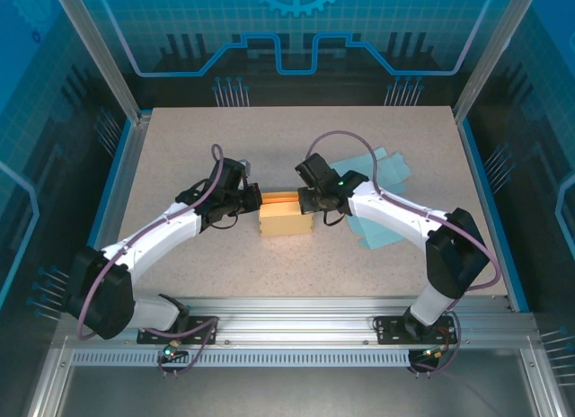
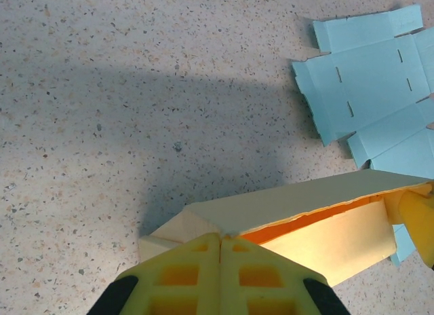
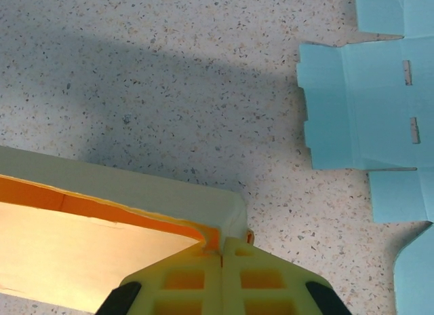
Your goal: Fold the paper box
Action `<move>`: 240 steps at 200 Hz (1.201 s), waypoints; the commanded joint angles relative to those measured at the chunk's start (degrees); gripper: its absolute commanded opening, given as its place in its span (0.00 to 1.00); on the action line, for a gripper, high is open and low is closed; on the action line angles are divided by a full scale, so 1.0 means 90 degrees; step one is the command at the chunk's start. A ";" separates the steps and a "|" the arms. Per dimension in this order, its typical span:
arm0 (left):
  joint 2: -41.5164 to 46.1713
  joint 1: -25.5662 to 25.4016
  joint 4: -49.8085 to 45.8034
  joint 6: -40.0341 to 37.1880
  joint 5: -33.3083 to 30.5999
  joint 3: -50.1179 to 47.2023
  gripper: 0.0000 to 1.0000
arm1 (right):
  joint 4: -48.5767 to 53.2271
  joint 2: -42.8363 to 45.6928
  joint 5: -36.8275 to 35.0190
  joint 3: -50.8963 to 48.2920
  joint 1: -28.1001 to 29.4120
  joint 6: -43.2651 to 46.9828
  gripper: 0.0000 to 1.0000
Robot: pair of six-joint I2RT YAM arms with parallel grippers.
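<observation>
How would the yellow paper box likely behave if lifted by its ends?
Likely light, floppy: the yellow paper box looks like thin, hollow card. Lifted where the left gripper and right gripper sit, it might sag or crease. Flat sides; unlikely to roll.

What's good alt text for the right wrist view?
The right gripper, yellow fingers shut, sits bottom centre, apparently pinching the end corner of a cream paper box with an orange inside that runs off lower left. A flat light-blue box blank lies apart from it at right on the speckled table.
</observation>
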State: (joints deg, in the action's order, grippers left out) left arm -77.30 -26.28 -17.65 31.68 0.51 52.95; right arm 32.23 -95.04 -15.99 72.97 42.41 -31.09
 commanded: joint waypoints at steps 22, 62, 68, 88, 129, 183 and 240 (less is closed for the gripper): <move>-0.0008 -0.0092 0.0574 0.0240 0.0734 -0.0109 0.02 | 0.0549 -0.0362 0.0327 -0.0139 0.0506 0.0017 0.00; 0.0176 0.0073 0.0345 0.0060 0.0678 0.0008 0.02 | 0.0589 -0.0464 0.0244 -0.0090 0.0563 0.0005 0.00; 0.0215 0.0098 0.0291 0.0011 0.0661 0.0048 0.02 | 0.0599 -0.0473 0.0229 -0.0083 0.0580 0.0002 0.00; 0.0251 0.0118 0.0105 -0.0110 0.0656 0.0150 0.03 | 0.0602 -0.0512 0.0204 -0.0071 0.0590 -0.0009 0.00; 0.0171 0.0130 0.0129 -0.0055 0.0845 0.0058 0.02 | 0.0685 -0.0647 0.0138 0.0017 0.0622 -0.0032 0.00; 0.0180 0.0147 0.0252 -0.0034 0.0934 0.0169 0.02 | 0.0740 -0.0650 0.0079 0.0034 0.0651 -0.0044 0.00; 0.0150 0.0198 0.0489 0.0101 0.1041 0.0194 0.02 | 0.0745 -0.0665 0.0041 -0.0007 0.0669 -0.0061 0.00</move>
State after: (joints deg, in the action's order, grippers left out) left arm -77.06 -24.14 -18.90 31.59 3.75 52.36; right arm 33.32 -97.43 -22.76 74.74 45.76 -31.09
